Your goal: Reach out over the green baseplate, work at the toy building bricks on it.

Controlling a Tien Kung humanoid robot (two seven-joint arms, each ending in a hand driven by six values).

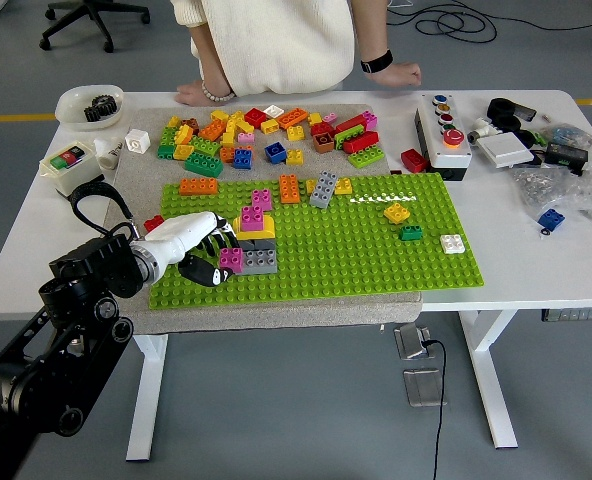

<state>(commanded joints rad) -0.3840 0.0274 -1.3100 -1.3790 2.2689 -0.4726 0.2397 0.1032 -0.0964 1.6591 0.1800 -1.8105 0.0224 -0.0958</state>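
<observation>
- The left hand [201,250] lies low over the near-left corner of the green baseplate [356,255], white palm up top, dark fingers [214,270] curled towards a small brick stack [248,245]; whether they actually grip it I cannot tell.
- That stack, just right of the hand, has grey and pink bricks at the bottom, and yellow and pink ones above.
- The arm [66,320] comes in from the lower left, crossing the counter's [536,270] near edge.
- Right of the hand, most of the baseplate is bare studs, with only a few small bricks towards its far-right part.
- Beyond the hand, a loose brick pile [266,135] crowds the far strip of the grey mat [276,312].
- A person [276,40] stands at the far side, one hand [188,95] resting on the counter edge.
</observation>
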